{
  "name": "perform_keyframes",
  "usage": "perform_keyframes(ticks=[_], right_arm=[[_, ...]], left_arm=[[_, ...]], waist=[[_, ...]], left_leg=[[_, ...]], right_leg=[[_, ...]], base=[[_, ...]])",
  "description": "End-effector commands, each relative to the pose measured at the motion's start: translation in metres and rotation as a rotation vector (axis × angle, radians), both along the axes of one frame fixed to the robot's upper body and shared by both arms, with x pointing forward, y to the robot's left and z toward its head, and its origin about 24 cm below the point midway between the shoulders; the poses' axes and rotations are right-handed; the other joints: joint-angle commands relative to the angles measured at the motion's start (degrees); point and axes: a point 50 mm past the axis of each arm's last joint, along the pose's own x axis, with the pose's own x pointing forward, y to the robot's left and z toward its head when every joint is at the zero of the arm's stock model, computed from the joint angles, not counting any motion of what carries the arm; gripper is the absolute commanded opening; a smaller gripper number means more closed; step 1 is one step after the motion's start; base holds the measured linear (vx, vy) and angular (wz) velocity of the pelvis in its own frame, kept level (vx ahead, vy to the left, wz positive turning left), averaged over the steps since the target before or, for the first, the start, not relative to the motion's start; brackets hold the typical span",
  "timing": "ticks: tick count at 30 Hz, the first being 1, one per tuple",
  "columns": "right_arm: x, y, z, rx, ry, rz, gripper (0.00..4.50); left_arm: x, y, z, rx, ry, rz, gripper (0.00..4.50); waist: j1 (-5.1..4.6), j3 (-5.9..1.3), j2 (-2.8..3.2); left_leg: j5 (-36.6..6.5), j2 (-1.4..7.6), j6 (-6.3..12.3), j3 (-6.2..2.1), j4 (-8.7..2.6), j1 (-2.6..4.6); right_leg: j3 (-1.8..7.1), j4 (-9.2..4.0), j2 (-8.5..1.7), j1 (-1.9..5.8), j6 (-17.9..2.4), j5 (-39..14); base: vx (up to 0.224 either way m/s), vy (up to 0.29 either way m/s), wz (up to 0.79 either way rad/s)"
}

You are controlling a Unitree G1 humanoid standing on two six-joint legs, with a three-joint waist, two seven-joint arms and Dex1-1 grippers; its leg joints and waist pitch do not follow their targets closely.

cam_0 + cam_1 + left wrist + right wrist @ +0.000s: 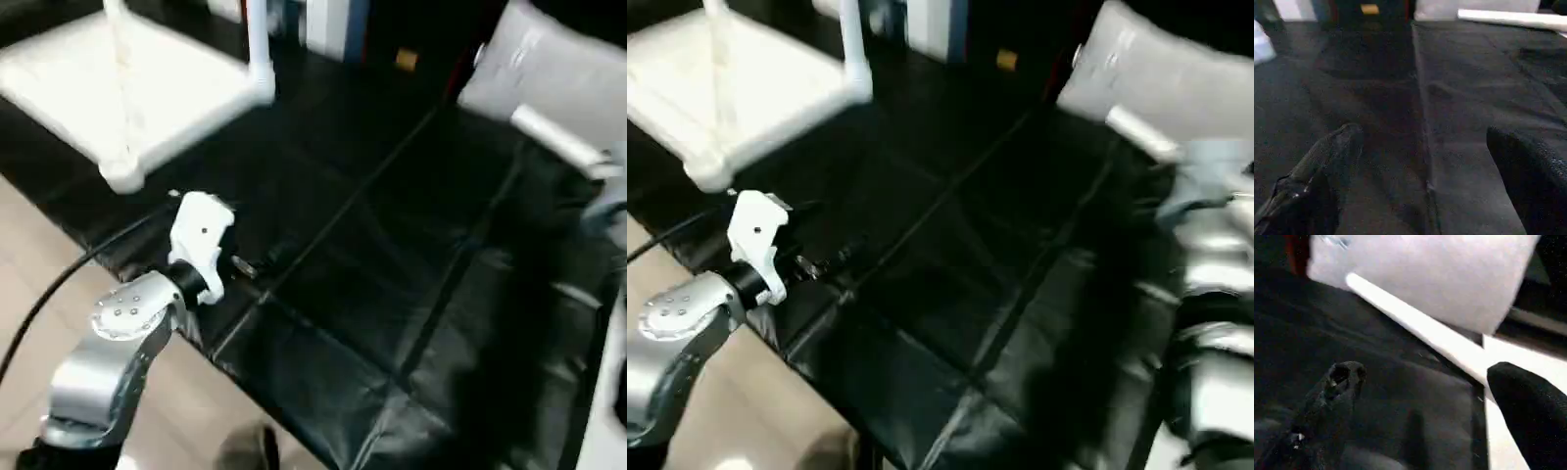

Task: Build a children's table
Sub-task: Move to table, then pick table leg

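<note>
One loose long white tapered tube leg (1415, 325) lies at the far right of the black-covered work surface (392, 294), against a pale grey cushion-like block (549, 78) — its long axis slanting across the right gripper (1420, 406), just ahead of the wide-open, empty fingers. That arm is nearer. The left gripper (1420, 181), also spread and empty, hovers well apart, near the upturned white plastic rectangular tabletop (118, 88) — two legs look fitted.
</note>
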Motion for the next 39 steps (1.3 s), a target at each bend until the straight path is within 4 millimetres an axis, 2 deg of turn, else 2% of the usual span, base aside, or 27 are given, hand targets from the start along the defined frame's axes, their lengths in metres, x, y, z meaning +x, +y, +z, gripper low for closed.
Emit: perform_keyframes(ticks=[1,3,4,5,6,7,10,11,12,13,14,15,16,17,18,19,20,21,22,23,24,25,27,29,31,35,39], right_arm=[[-0.004,-0.007,0.002,0.005,-0.001,-0.017,4.5],[-0.008,-0.017,0.006,0.003,-0.012,-0.043,4.5],[-0.009,-0.017,0.006,0.003,-0.013,-0.046,4.5],[-0.01,-0.019,0.006,0.005,-0.016,-0.054,4.5],[-0.014,-0.027,0.01,0.04,-0.05,-0.079,4.5],[-0.016,-0.028,0.011,0.051,-0.06,-0.086,4.5],[-0.02,-0.035,0.016,0.091,-0.115,-0.084,4.5],[-0.026,-0.042,0.018,0.115,-0.154,-0.098,4.5],[-0.029,-0.047,0.021,0.103,-0.165,-0.116,4.5],[-0.03,-0.047,0.021,0.101,-0.167,-0.118,4.5],[-0.034,-0.052,0.023,0.088,-0.174,-0.134,4.5],[-0.038,-0.058,0.028,0.079,-0.194,-0.165,4.5],[-0.038,-0.058,0.028,0.079,-0.194,-0.165,4.5],[-0.039,-0.061,0.036,0.076,-0.233,-0.168,4.5],[-0.041,-0.064,0.044,0.069,-0.256,-0.179,4.5],[-0.043,-0.066,0.046,0.067,-0.251,-0.19,4.5],[-0.045,-0.068,0.046,0.072,-0.248,-0.195,4.5],[-0.046,-0.07,0.046,0.08,-0.251,-0.199,4.5],[-0.047,-0.071,0.045,0.084,-0.251,-0.209,4.5],[-0.05,-0.073,0.042,0.093,-0.248,-0.235,4.5],[-0.051,-0.074,0.041,0.098,-0.246,-0.25,4.5],[-0.057,-0.08,0.036,0.142,-0.262,-0.309,4.5],[-0.061,-0.082,0.036,0.16,-0.284,-0.324,4.5],[-0.064,-0.085,0.035,0.142,-0.285,-0.333,4.5],[-0.069,-0.088,0.034,0.148,-0.293,-0.351,4.5],[-0.08,-0.097,0.029,0.157,-0.298,-0.387,4.5],[-0.081,-0.096,0.026,0.176,-0.3,-0.37,4.5]], left_arm=[[-0.002,0.0,0.011,-0.013,-0.02,-0.031,4.45],[-0.004,-0.001,0.018,-0.017,-0.03,-0.06,4.45],[-0.004,-0.001,0.018,-0.018,-0.03,-0.063,4.45],[-0.005,-0.002,0.018,-0.02,-0.031,-0.07,4.45],[-0.008,-0.004,0.02,-0.036,-0.034,-0.095,4.45],[-0.01,-0.005,0.02,-0.043,-0.035,-0.1,4.45],[-0.012,-0.006,0.022,-0.068,-0.006,-0.121,4.45],[-0.014,-0.009,0.022,-0.07,0.006,-0.144,4.45],[-0.013,-0.011,0.023,-0.072,0.01,-0.158,4.45],[-0.012,-0.011,0.023,-0.073,0.011,-0.161,4.45],[-0.011,-0.014,0.023,-0.082,0.016,-0.177,4.45],[-0.009,-0.017,0.025,-0.092,0.021,-0.196,4.45],[-0.009,-0.017,0.025,-0.092,0.021,-0.196,4.45],[-0.007,-0.017,0.028,-0.108,0.027,-0.231,4.45],[-0.003,-0.014,0.032,-0.123,0.03,-0.258,4.45],[-0.002,-0.011,0.035,-0.116,0.026,-0.265,4.45],[-0.002,-0.009,0.036,-0.103,0.021,-0.272,4.45],[-0.003,-0.008,0.037,-0.095,0.021,-0.282,4.45],[-0.004,-0.007,0.037,-0.096,0.024,-0.288,4.45],[-0.005,-0.006,0.037,-0.099,0.032,-0.29,4.45],[-0.005,-0.006,0.036,-0.101,0.038,-0.288,4.45],[-0.01,-0.007,0.036,-0.107,0.054,-0.309,4.45],[-0.015,-0.011,0.037,-0.137,0.07,-0.35,4.45],[-0.018,-0.013,0.037,-0.126,0.08,-0.372,4.45],[-0.021,-0.011,0.037,-0.12,0.09,-0.377,4.45],[-0.025,-0.009,0.036,-0.116,0.109,-0.381,4.45],[-0.026,-0.006,0.037,-0.113,0.112,-0.375,4.45]], waist=[[-0.29,-2.45,-0.73],[-0.26,-1.44,-0.3],[-0.22,-1.1,-0.24],[-0.28,-0.89,-0.49],[-0.54,-1.29,-0.97],[-0.55,-1.36,-0.73],[-0.97,-1.5,-0.65],[-0.86,-2.4,0.25],[-0.96,-2.09,0.22],[-1.03,-1.75,-0.01],[-0.96,-1.61,0.45],[-0.88,-1.24,0.62],[-0.34,-0.62,2.77],[-0.49,-0.5,1.54],[-0.25,0.28,2.35],[-0.71,-0.29,-0.25],[-0.46,-0.43,0.54],[-0.72,0.14,1.0],[-0.86,-0.1,0.61],[-0.86,-0.38,0.86],[-0.9,-0.52,1.99],[-1.02,0.16,1.61],[-0.84,-0.2,1.93],[-0.8,-0.37,1.76],[-0.67,-0.02,1.82],[-0.29,0.14,1.71],[0.32,0.22,1.71]], left_leg=[[-4.2,5.43,7.94,-2.44,-3.76,1.71],[-3.5,5.5,8.57,-2.43,-3.79,1.68],[-3.1,5.56,8.84,-2.5,-3.77,1.56],[-1.4,5.52,9.61,-2.49,-3.66,1.42],[2.1,5.36,11.3,-2.19,-3.19,1.35],[6.6,5.22,13.62,-2.21,-2.7,1.03],[10.6,5.33,17.68,-2.13,-1.87,0.66],[11.7,5.28,17.9,-2.32,-1.54,0.58],[12.3,5.73,18.81,-2.4,-1.44,0.52],[11.0,5.75,19.06,-2.29,-1.55,0.48],[9.9,5.66,18.94,-2.34,-1.63,0.41],[7.2,5.78,18.29,-2.24,-1.86,0.57],[6.1,5.85,17.34,-2.61,-1.93,0.57],[1.9,6.32,15.87,-2.43,-2.37,1.18],[-0.7,5.95,13.97,-2.39,-2.81,1.06],[-1.7,5.39,12.81,-2.17,-2.88,0.9],[-0.5,5.03,12.63,-2.27,-2.66,0.65],[-0.9,4.77,12.38,-1.94,-2.71,0.58],[-0.9,4.73,12.16,-1.9,-2.71,0.59],[-0.4,4.79,12.04,-1.98,-2.71,0.64],[0.7,5.02,12.34,-2.0,-2.63,0.9],[2.0,5.17,13.46,-2.15,-2.71,0.66],[3.9,5.18,14.83,-2.18,-2.39,0.67],[5.0,5.16,16.0,-2.24,-2.24,0.51],[3.8,5.05,16.42,-2.2,-2.27,0.42],[1.9,4.99,15.1,-2.2,-2.43,0.6],[1.4,4.97,14.53,-2.19,-2.51,0.72]], right_leg=[[4.14,-4.42,-7.45,2.54,-16.2,3.4],[4.22,-4.37,-7.49,2.31,-16.9,3.8],[4.27,-4.24,-7.67,2.38,-17.1,4.2],[4.31,-3.92,-7.64,2.69,-17.4,5.8],[4.41,-3.26,-7.48,2.91,-17.7,10.5],[4.35,-2.29,-7.27,2.88,-17.8,16.8],[4.15,-1.07,-7.06,2.67,-17.4,27.2],[3.98,-0.57,-7.01,2.97,-17.6,29.0],[3.8,-0.5,-6.83,2.51,-17.6,30.8],[3.71,-0.86,-6.89,2.45,-17.6,29.3],[3.67,-1.05,-6.99,2.5,-17.7,27.8],[3.69,-1.77,-7.17,2.42,-17.9,23.6],[3.62,-1.74,-7.41,2.2,-18.3,21.1],[3.72,-2.67,-7.18,2.15,-19.2,14.9],[3.73,-3.24,-7.39,2.3,-19.6,10.2],[4.05,-3.39,-7.39,3.14,-19.7,7.4],[4.17,-3.02,-7.55,3.26,-19.5,7.1],[4.22,-3.76,-7.5,2.84,-18.7,4.3],[4.21,-3.87,-7.48,3.04,-18.3,3.5],[4.13,-3.78,-7.38,3.01,-17.8,3.0],[4.02,-3.66,-7.05,2.6,-17.7,4.4],[4.09,-3.32,-6.9,2.33,-17.7,7.2],[4.15,-2.68,-7.12,2.37,-18.1,11.8],[3.97,-2.36,-6.99,2.45,-18.3,14.7],[3.86,-2.61,-6.96,2.37,-17.9,13.6],[3.92,-3.07,-6.92,2.43,-17.2,9.9],[3.93,-3.28,-6.85,2.25,-16.8,7.4]], base=[[0.0,0.0,0.0],[0.0,0.0,0.0],[0.0,0.0,0.0],[0.0,0.0,0.0],[0.0,0.0,0.0],[0.0,0.0,0.0],[0.0,0.0,0.0],[0.0,0.0,0.0],[0.0,0.0,0.0],[0.0,0.0,0.0],[0.0,0.0,0.0],[0.0,0.0,0.0],[0.0,0.0,0.0],[0.0,0.0,0.0],[-0.053,0.012,-0.01],[-0.055,0.006,-0.03],[-0.055,0.006,-0.03],[0.0,0.0,0.0],[0.0,0.0,0.0],[0.0,0.0,0.0],[0.0,0.0,0.0],[0.0,0.0,0.0],[0.0,0.0,0.0],[0.0,0.0,0.0],[0.0,0.0,0.0],[0.0,0.0,0.0],[0.0,0.0,0.0]])
